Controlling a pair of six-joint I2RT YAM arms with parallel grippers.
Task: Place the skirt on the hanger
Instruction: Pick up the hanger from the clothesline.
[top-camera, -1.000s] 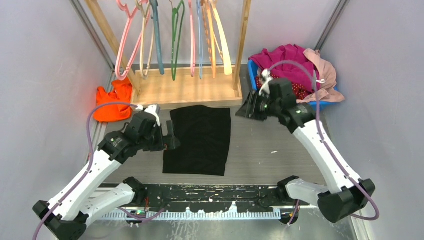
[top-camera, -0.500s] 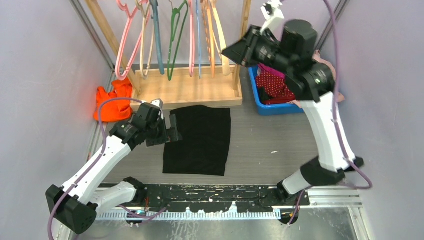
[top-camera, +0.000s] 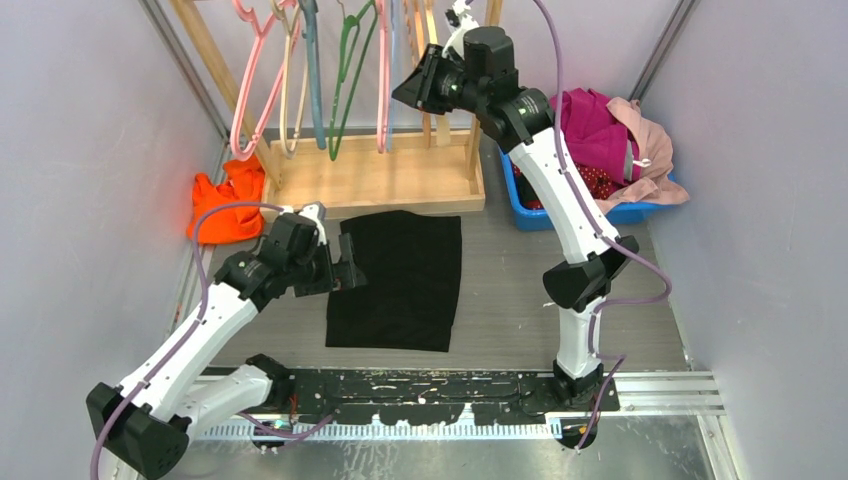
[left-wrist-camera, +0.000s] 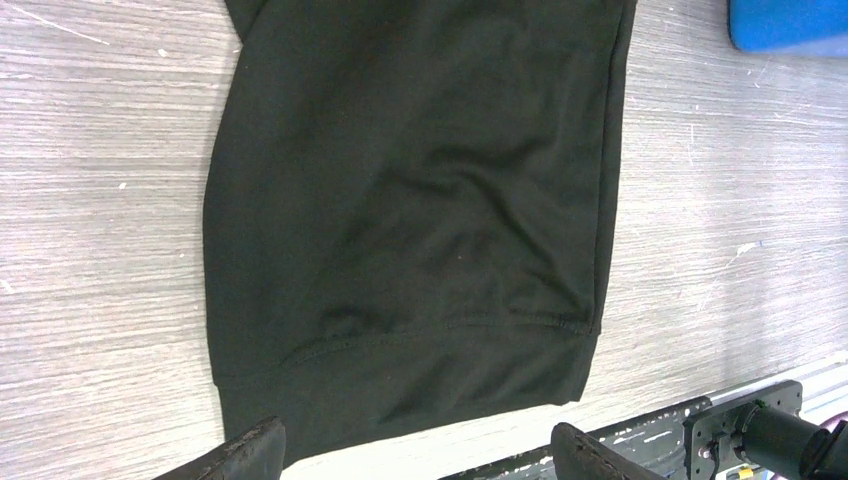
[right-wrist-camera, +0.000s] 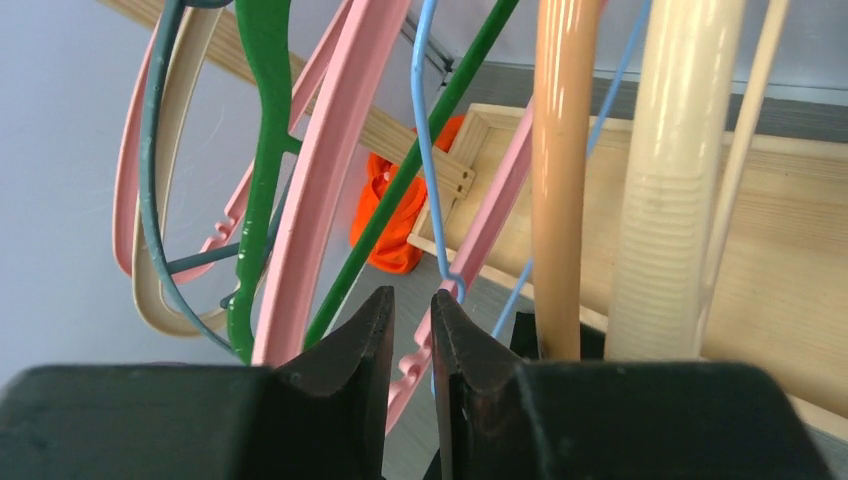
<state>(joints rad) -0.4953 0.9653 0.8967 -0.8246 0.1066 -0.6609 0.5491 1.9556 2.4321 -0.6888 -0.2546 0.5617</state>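
Right gripper (right-wrist-camera: 412, 300): your fingers are nearly pressed together among the far rack (top-camera: 370, 180), with a pink hanger (right-wrist-camera: 487, 225) in the slit; whether they grip it is unclear.
Left gripper (left-wrist-camera: 420, 462): spread wide at the left edge of the black cloth (left-wrist-camera: 420, 200).
Skirt (top-camera: 598, 182): the black cloth, flat in the middle.

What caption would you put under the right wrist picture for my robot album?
Right pincer is at the thin blue hanger, hung beside a green hanger and a tan hanger.

Black garment (top-camera: 398, 280), orange cloth (top-camera: 222, 208)
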